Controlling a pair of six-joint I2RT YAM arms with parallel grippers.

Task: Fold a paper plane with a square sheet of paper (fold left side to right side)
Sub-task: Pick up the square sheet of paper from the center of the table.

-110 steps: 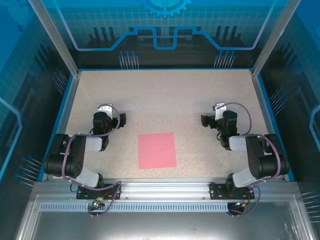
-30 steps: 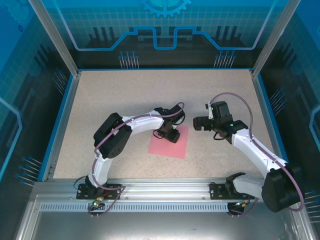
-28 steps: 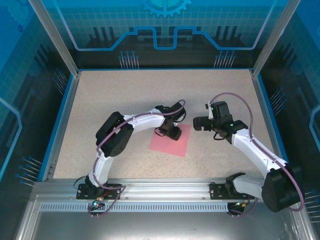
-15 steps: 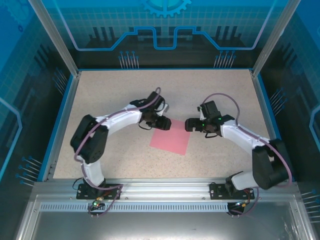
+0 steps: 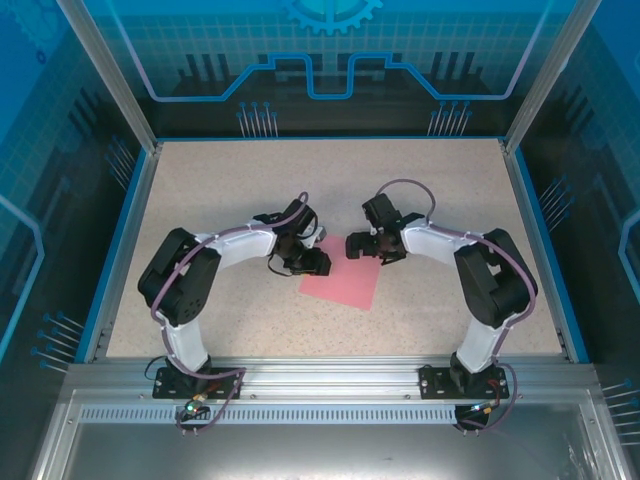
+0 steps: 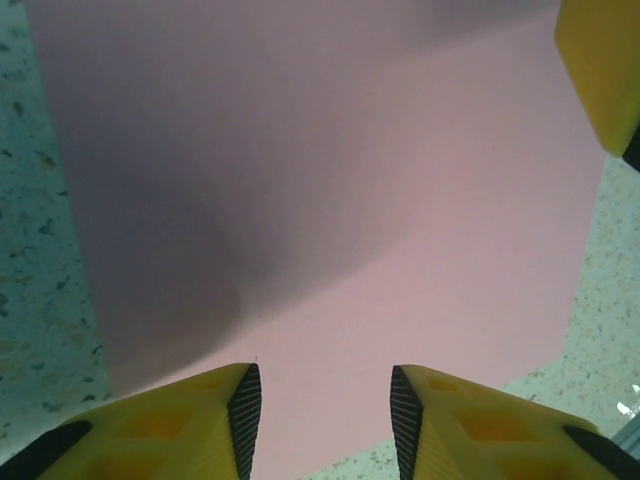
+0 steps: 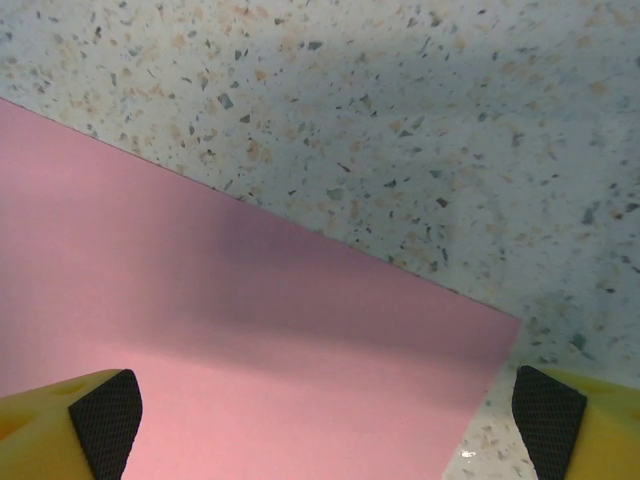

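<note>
Paper [image 5: 342, 288] thin, light, floppy, tears easy | my L fingers [image 6: 190, 425] part open over left edge, empty | R fingers [image 7: 60, 412] wide open by far corner | I'd pinch edges.

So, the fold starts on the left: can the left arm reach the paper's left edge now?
Probably yes: the left gripper sits open just over the paper near that edge, with nothing between them.
</note>
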